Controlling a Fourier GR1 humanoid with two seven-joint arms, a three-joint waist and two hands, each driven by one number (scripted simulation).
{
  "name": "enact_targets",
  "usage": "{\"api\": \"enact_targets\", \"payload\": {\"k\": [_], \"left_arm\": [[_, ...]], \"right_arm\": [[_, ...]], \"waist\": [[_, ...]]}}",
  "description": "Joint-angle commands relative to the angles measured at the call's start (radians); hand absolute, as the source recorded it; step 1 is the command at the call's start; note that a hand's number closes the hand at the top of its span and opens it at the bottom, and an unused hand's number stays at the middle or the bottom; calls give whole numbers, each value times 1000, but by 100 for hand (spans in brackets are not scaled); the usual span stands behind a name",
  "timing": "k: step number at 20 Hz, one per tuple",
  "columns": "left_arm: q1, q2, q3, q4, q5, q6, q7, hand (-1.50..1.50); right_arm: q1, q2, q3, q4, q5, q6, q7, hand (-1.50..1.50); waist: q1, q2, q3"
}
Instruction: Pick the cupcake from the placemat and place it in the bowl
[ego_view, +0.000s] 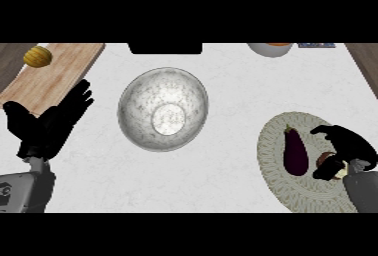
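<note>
At the near edge of the table (221, 165), two grey forearms come up into view. Right hand (343, 150) sits over the near right part of the round woven placemat (295, 192). Its fingers (325, 131) are curled, thumb below, closing around a small brown-and-cream thing, the cupcake (328, 162). Mostly hidden by the hand; contact looks made, judged a grasp in progress or just closed. Cupcake not lifted clear as far as can be told.

Just left of the hand, on the same placemat: a dark eggplant (295, 151), long axis running near to far. It lies between cupcake and target, close beside the fingers.

Left hand (48, 122) shows at the left edge, open, fingers straight and pointing up and away, resting. It overlaps the near end of a wooden cutting board (63, 62).

Mid table: the metal bowl (163, 109), well apart from the placemat, up and left of the cupcake. Bare white surface between them, open room for the carry. Right hand is the nearer by far to the cupcake; left hand is nearer the bowl but idle.

Judgement: the carry needs a lift first, then a leftward sweep over the eggplant, or it may be knocked.

Far side: a yellow-orange fruit (38, 56) on the board's far end; a pale dish (270, 49) and a dark box (165, 48) at the far edge, cut off.
</note>
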Motion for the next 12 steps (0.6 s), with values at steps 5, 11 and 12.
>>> {"api": "enact_targets", "payload": {"k": [5, 11, 12], "left_arm": [[-25, 26, 35, -17, 20, -43, 47, 0], [-15, -24, 22, 17, -32, -15, -12, 0], [-9, -39, -1, -35, -45, 14, 29, 0]], "right_arm": [[35, 1, -8, 73, 77, -140, -158, 150], [-47, 1, -43, 65, 82, -80, -162, 150], [-40, 71, 5, -8, 98, -81, -69, 150]], "waist": [[-1, 0, 1], [-1, 0, 1], [0, 0, 1]]}}
